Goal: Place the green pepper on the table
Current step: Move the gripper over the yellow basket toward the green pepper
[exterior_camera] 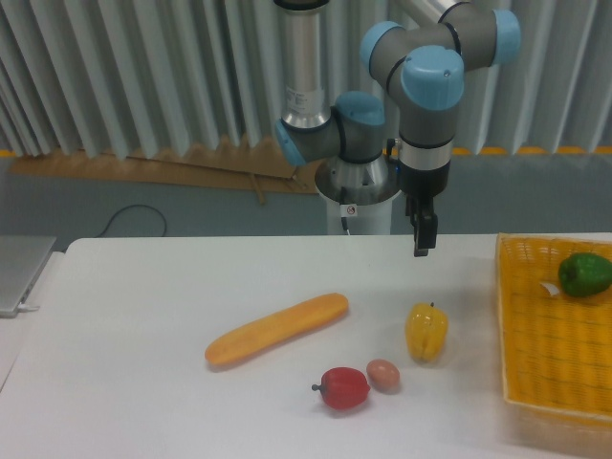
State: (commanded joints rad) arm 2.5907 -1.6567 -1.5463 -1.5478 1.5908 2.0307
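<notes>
The glossy dark-green bell pepper lies in the yellow woven basket, well to the camera's right of the hand, which is empty, though whether its grip is open or closed cannot be told.

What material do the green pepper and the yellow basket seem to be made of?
The small glossy dark-green bell pepper looks smooth and shiny, possibly plastic, though real produce cannot be excluded. The yellow woven mesh basket tray shows an open grid pattern, probably plastic or coated mesh.
</notes>
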